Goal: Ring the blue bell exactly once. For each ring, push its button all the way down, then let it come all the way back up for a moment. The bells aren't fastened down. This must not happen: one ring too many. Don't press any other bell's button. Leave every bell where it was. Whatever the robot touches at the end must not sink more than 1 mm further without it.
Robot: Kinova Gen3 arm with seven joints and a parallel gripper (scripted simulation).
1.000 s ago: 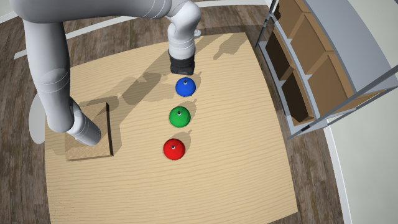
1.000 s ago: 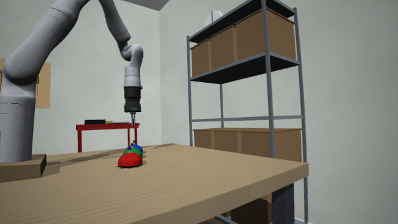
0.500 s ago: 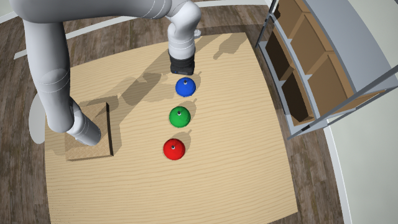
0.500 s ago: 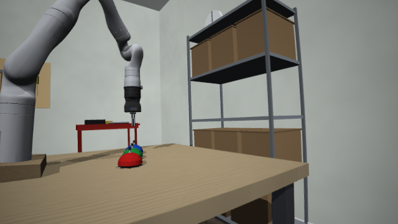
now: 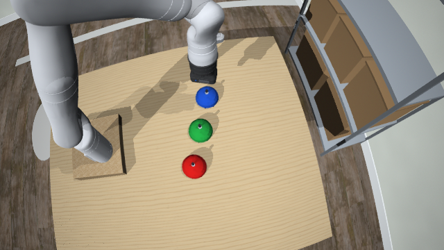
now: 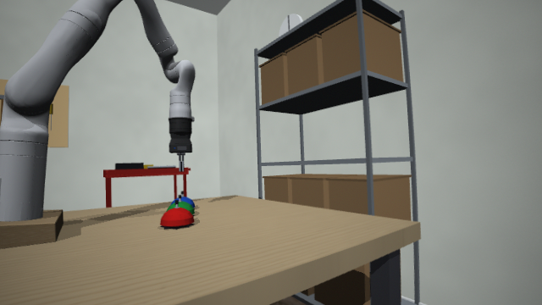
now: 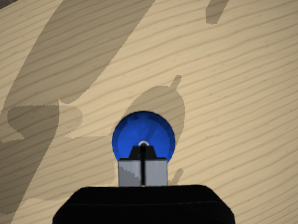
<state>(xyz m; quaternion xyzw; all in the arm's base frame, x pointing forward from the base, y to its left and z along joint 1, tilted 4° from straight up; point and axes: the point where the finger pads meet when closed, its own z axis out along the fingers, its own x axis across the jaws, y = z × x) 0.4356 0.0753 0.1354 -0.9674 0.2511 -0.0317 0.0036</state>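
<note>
You'll find the blue bell (image 5: 207, 97) on the surface (image 5: 263, 167) directly beneath the end effector (image 6: 181, 163), whose fingers are pressed together on nothing, hanging well above the button. Beyond it from the end effector sit the green bell (image 5: 200, 130), then the red bell (image 5: 194, 167).

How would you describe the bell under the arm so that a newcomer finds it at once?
Start at the wooden table with three dome bells in a row. The blue bell sits at the end nearest the shut fingers above it. Its neighbours, the green bell and the red bell, lie farther along.
</note>
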